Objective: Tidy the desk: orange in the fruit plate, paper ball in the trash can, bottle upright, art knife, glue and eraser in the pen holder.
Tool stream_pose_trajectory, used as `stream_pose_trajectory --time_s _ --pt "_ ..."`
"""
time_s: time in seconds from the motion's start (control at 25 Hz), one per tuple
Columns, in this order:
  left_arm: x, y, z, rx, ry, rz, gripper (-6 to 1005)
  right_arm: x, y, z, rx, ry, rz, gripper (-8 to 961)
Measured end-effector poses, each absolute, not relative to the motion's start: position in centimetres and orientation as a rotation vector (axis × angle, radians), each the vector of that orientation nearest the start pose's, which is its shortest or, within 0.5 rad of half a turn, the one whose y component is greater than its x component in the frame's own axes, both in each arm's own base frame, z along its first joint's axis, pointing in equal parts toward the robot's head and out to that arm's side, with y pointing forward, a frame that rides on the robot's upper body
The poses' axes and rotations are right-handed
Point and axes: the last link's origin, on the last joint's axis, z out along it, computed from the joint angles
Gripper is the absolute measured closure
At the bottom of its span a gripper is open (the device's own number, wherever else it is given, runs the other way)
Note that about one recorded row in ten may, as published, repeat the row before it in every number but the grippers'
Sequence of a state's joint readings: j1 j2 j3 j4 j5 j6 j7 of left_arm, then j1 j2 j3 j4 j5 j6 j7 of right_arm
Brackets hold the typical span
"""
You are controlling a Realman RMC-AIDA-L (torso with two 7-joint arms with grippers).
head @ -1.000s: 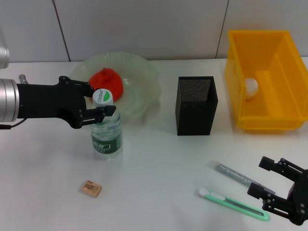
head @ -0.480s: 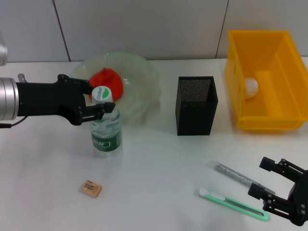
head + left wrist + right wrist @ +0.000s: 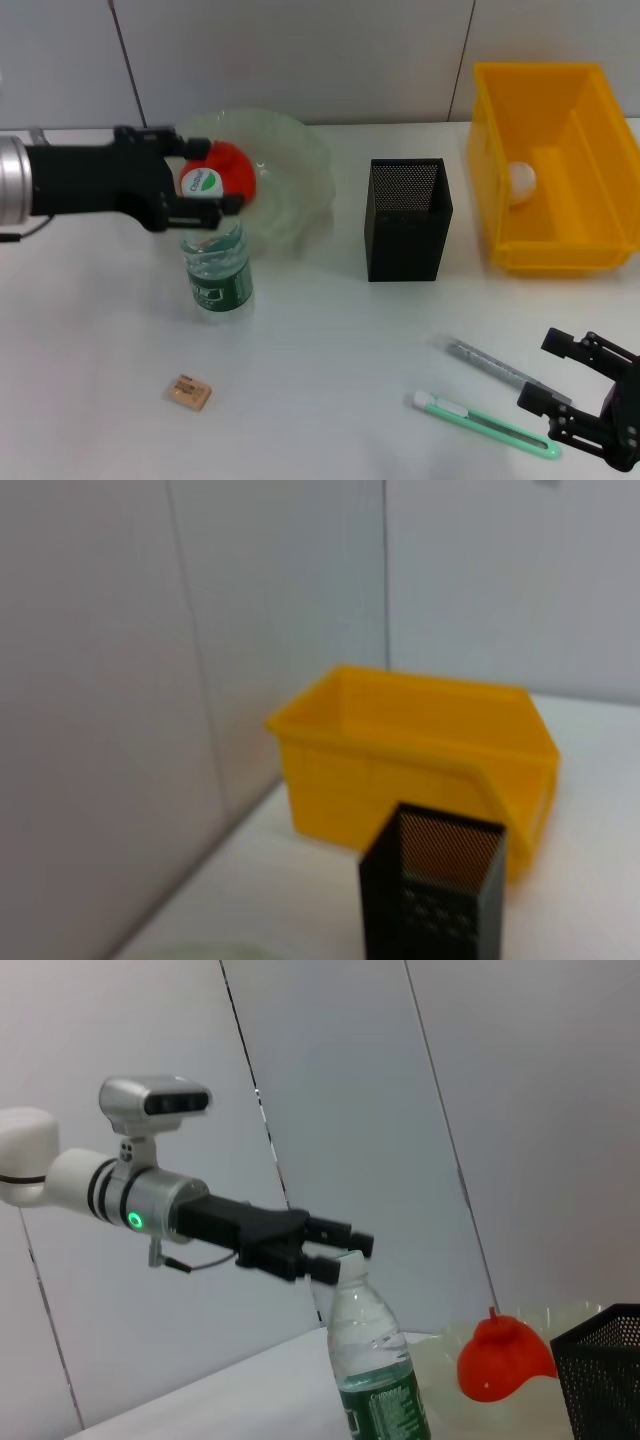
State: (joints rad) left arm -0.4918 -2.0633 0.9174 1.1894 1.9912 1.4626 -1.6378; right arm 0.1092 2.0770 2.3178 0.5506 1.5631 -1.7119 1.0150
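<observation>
The clear water bottle [image 3: 218, 268] with a green label stands upright in front of the glass fruit plate [image 3: 295, 165]. My left gripper [image 3: 212, 178] is open, its fingers on either side of the bottle's cap; it also shows in the right wrist view [image 3: 335, 1250]. The orange [image 3: 230, 168] lies in the plate. The paper ball [image 3: 522, 178] lies in the yellow bin [image 3: 600, 245]. The eraser [image 3: 188, 391], the green art knife [image 3: 487, 422] and the glue stick [image 3: 480, 358] lie on the table. My right gripper [image 3: 540, 372] is open and empty at the glue stick's near end.
The black mesh pen holder [image 3: 407, 222] stands at mid table between the plate and the bin. The left wrist view shows the pen holder [image 3: 435, 895] and the bin [image 3: 410, 750]. The right wrist view shows the bottle [image 3: 375, 1360] and the orange [image 3: 500, 1355].
My left gripper has risen slightly, still at the bottle's cap. The bottle has gone from a slight tilt to upright. The right arm has not moved.
</observation>
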Motion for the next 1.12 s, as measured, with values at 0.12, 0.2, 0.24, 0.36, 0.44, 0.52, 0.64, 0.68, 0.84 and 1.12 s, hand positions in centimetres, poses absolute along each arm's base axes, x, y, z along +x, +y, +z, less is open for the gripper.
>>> stream_pose_trajectory --time_s 0.12,0.2,0.24,0.36,0.44,0.52,0.64,0.68,0.84,1.12 --pt "-19.7 36.8 7.5 -2.608 -0.258 -0.443 213 32.7 20.6 0.5 -2.411 0.603 1.013 177" --pt "-19.1 36.7 8.3 -2.595 -0.220 -0.481 184 32.7 20.6 0.5 -2.410 0.602 1.014 177" --pt "-18.8 36.4 8.5 -2.598 -0.194 -0.510 184 32.7 20.7 0.5 -2.405 0.600 1.017 177" --pt "-18.0 35.0 8.7 -2.627 -0.092 -0.629 184 32.7 20.8 0.7 -2.391 0.599 1.021 176" --pt "-18.0 33.5 8.3 -2.667 -0.030 -0.724 185 32.7 21.1 1.6 -2.370 0.626 1.045 176" --pt "-18.3 32.5 7.6 -2.693 -0.004 -0.805 185 32.6 21.3 2.2 -2.373 0.645 1.055 176" --pt "-20.6 30.7 4.8 -2.720 -0.010 -0.951 185 31.6 22.3 5.8 -2.418 0.675 1.052 176" --pt "-21.3 30.3 4.0 -2.719 -0.016 -0.975 185 31.2 22.6 6.7 -2.440 0.688 1.039 177" --pt "-24.3 28.7 0.3 -2.708 -0.103 -1.036 186 28.9 24.4 9.4 -2.578 0.722 0.911 177" --pt "-27.0 26.6 -3.0 -2.671 -0.144 -0.991 186 22.7 28.7 11.0 -2.800 0.730 0.285 177"
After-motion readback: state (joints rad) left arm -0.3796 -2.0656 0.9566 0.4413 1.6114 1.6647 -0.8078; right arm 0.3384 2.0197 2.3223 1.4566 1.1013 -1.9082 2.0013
